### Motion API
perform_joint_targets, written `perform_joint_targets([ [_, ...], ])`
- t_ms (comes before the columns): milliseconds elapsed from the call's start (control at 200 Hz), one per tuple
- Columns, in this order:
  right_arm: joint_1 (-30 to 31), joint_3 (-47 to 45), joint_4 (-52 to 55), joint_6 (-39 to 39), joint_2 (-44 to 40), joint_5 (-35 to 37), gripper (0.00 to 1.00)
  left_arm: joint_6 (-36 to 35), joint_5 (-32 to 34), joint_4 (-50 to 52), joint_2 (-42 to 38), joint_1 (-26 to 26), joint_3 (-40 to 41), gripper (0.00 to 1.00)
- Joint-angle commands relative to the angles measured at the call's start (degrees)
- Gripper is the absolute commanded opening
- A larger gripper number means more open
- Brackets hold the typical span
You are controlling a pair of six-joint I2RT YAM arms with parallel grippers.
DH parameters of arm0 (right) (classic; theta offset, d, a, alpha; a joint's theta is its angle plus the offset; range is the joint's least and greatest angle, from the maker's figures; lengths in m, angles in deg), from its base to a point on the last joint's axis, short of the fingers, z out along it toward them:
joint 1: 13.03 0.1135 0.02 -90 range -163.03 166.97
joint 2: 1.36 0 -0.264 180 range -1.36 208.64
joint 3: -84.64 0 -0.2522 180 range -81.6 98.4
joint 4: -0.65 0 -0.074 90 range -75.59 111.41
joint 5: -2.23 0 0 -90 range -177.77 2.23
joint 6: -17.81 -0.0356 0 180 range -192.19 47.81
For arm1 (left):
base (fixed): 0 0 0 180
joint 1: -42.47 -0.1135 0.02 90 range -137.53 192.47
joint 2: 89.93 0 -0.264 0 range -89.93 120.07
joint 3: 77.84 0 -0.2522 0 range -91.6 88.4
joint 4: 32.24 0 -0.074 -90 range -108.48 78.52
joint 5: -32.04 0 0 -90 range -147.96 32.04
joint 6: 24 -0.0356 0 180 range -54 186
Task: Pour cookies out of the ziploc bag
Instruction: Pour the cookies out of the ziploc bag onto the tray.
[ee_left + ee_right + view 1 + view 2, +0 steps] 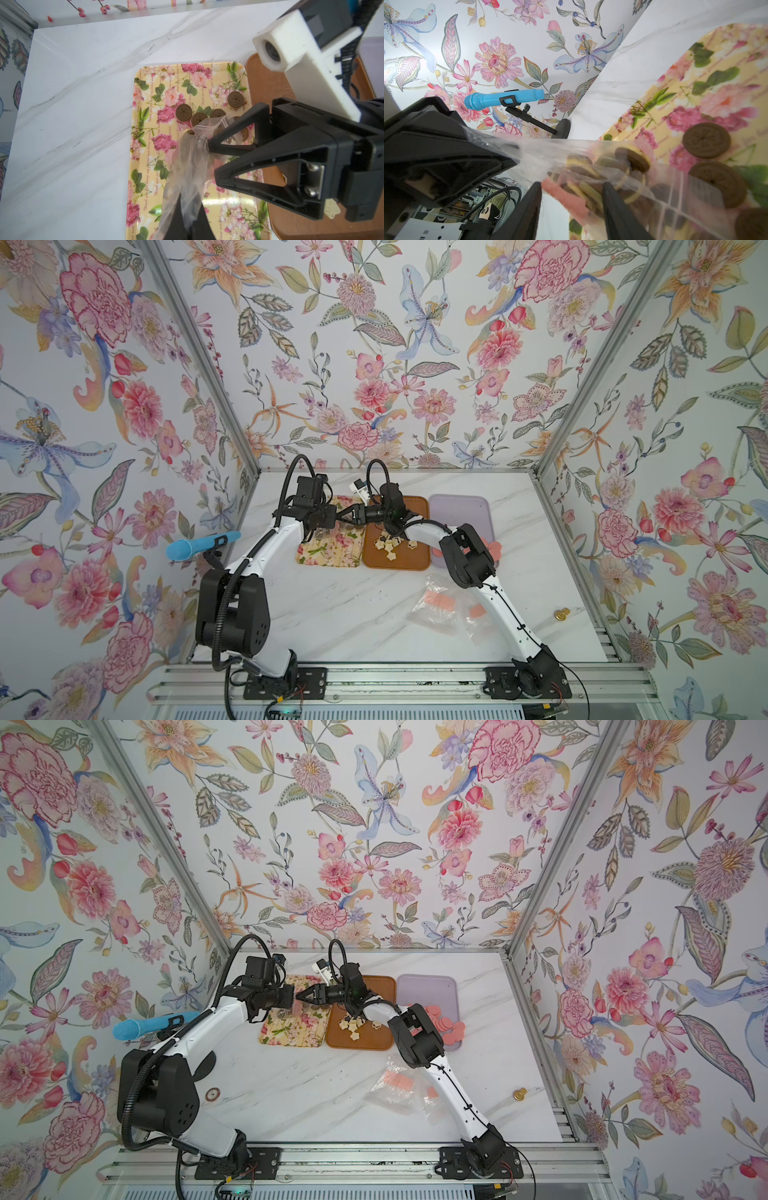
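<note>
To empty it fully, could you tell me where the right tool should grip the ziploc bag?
Probably the cookie-filled bulge of the ziploc bag, from the brown tray side: the left tool holds its closed end, mouth hanging toward the floral tray.

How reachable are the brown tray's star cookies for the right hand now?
Likely not yet: right hand straddles the ziploc bag that the left hand holds; star cookies sit close under its forearm.

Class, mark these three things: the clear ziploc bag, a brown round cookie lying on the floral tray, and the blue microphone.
ziploc bag point(190, 160), left wrist view, on its crumpled clear middle.
brown round cookie point(183, 112), left wrist view, on its embossed face.
blue microphone point(527, 96), right wrist view, on its barrel.
</note>
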State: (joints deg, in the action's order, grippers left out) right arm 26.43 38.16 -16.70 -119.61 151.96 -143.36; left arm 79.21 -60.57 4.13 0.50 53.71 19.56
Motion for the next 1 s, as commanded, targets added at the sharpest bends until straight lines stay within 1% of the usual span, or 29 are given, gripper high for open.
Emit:
perform_joint_targets([
  [0,0.7,1.3,0.0,3.5,-3.6,-1.1,0.51,-0.9,-0.8,-1.4,0.2,-0.5,0.2,0.00],
  [115,1.1,2.0,0.9,4.7,-3.9,0.1,0.51,-1.0,-1.2,-1.4,0.6,-0.5,0.3,0.00],
  [285,2.2,7.6,14.5,13.5,-3.3,3.1,0.49,-0.9,-2.0,-2.0,0.6,-0.5,1.0,0.00],
  [355,2.7,8.4,16.1,14.9,-3.3,4.4,0.47,-0.7,-2.3,-2.1,0.6,-0.5,1.1,0.00],
  [471,2.9,8.6,16.4,15.0,-3.2,5.1,0.35,-0.5,-2.3,-2.4,0.5,-0.5,1.4,0.00],
  [536,3.0,8.9,16.8,15.1,-3.0,5.0,0.26,-0.3,-1.9,-2.4,0.3,-0.6,1.6,0.00],
  [671,3.0,8.9,16.8,14.9,-2.9,4.3,0.11,-0.1,-1.4,-2.4,0.1,-0.6,1.8,0.00],
  [746,2.9,8.8,16.8,14.8,-3.1,4.2,0.00,0.2,-1.2,-2.5,0.1,-0.6,2.0,0.00],
  [891,2.8,7.9,16.8,14.8,-3.9,5.4,0.00,0.3,-0.6,-3.0,-0.4,-0.5,2.9,0.00],
  [921,2.7,7.6,16.8,14.8,-4.1,5.9,0.00,0.2,-0.4,-3.0,-0.4,-0.5,3.1,0.05],
  [936,2.6,7.3,16.7,14.9,-4.3,6.2,0.00,0.1,-0.3,-3.0,-2.2,-0.5,3.3,0.09],
  [971,2.6,6.7,16.6,14.9,-4.7,6.7,0.00,-0.1,0.1,-2.9,-3.2,-0.5,3.6,0.19],
  [996,2.4,6.2,16.5,14.9,-4.9,7.1,0.00,-0.2,0.4,-2.8,-4.0,-0.5,3.9,0.24],
])
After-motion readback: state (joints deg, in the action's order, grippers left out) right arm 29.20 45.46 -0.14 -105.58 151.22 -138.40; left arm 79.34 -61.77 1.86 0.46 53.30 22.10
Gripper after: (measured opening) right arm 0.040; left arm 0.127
